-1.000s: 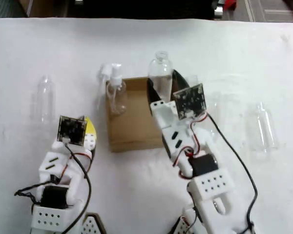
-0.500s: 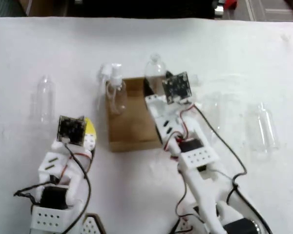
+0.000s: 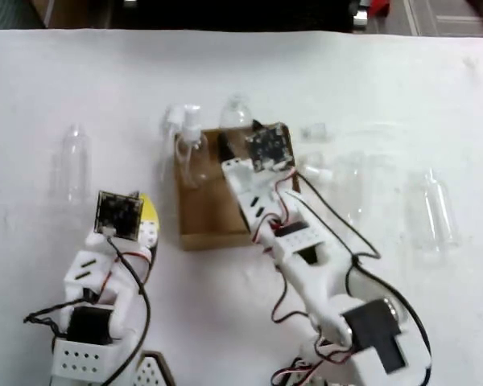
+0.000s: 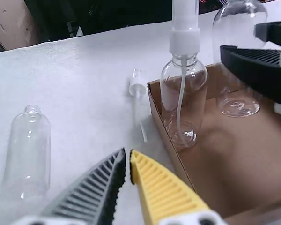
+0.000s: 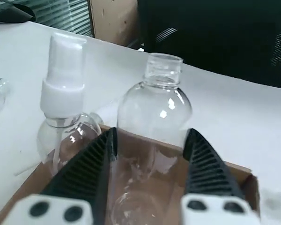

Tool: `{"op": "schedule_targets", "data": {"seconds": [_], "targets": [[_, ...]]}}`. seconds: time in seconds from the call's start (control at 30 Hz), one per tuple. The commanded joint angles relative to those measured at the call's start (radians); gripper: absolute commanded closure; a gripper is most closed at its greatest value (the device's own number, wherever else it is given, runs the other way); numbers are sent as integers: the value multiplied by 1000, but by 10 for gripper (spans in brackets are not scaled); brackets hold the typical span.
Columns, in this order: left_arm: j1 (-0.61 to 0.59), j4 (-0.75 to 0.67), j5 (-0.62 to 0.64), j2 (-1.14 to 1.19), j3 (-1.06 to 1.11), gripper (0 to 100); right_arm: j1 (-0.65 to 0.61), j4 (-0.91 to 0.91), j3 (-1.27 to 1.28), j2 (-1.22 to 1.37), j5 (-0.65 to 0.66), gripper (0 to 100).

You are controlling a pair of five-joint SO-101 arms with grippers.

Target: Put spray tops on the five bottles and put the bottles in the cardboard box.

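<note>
The white table [image 3: 105, 72] carries a cardboard box [image 3: 201, 213] near its middle, a loose spray top [image 4: 136, 91] lying just beside the box, one clear bottle [image 3: 74, 161] off to the left and another bottle [image 3: 435, 211] off to the right.

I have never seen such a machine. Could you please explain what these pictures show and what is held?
These are two small robot arms at a white table. One picture looks down from above; the other two come from cameras on the arms' wrists. The right gripper is shut on an open bottle, upright in the cardboard box, beside a bottle with a spray top. The left gripper is shut and empty. A loose spray top lies beside the box; more clear bottles are on the table.
</note>
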Motion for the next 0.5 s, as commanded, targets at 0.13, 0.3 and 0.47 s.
{"op": "schedule_targets", "data": {"seconds": [0.13,0.3,0.47], "targets": [[-2,9,-9,-4,-51,976,-38,-31,-112,85,-3,909],[-2,9,-8,-4,-51,976,-38,-31,-112,97,-3,908],[-2,9,-8,-4,-51,976,-38,-31,-114,101,-3,906]]}}
